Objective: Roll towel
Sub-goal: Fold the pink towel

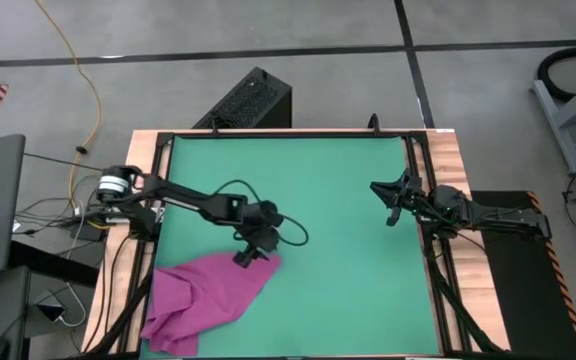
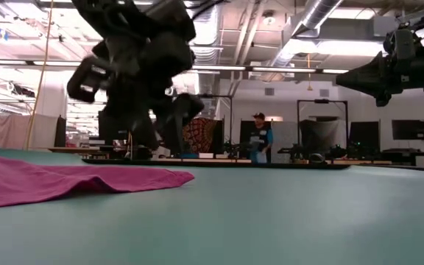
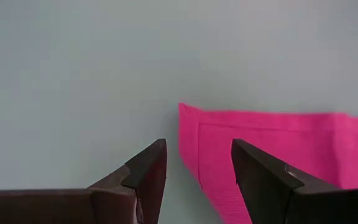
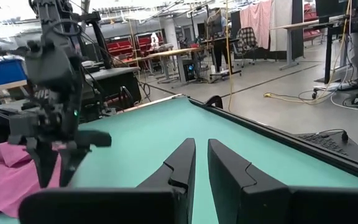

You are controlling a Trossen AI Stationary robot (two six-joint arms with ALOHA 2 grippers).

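Note:
The magenta-pink towel [image 1: 203, 298] lies crumpled on the green mat [image 1: 348, 240] near its near left corner. It also shows in the low view [image 2: 50, 180] and in the right wrist view [image 4: 5, 177]. My left gripper [image 1: 251, 256] is open and points down over the towel's far right corner [image 3: 188, 118]. One finger [image 3: 148, 171] is over bare mat and the other [image 3: 257, 171] is over the cloth; neither visibly touches it. My right gripper [image 1: 392, 202] is slightly open and empty, held above the mat's right edge.
A black frame [image 1: 413, 150] runs around the mat, with wooden table edges outside it. Bare mat stretches from the towel across to the right arm. A black box [image 1: 248, 100] stands beyond the far edge. A person [image 2: 260, 136] stands far off in the room.

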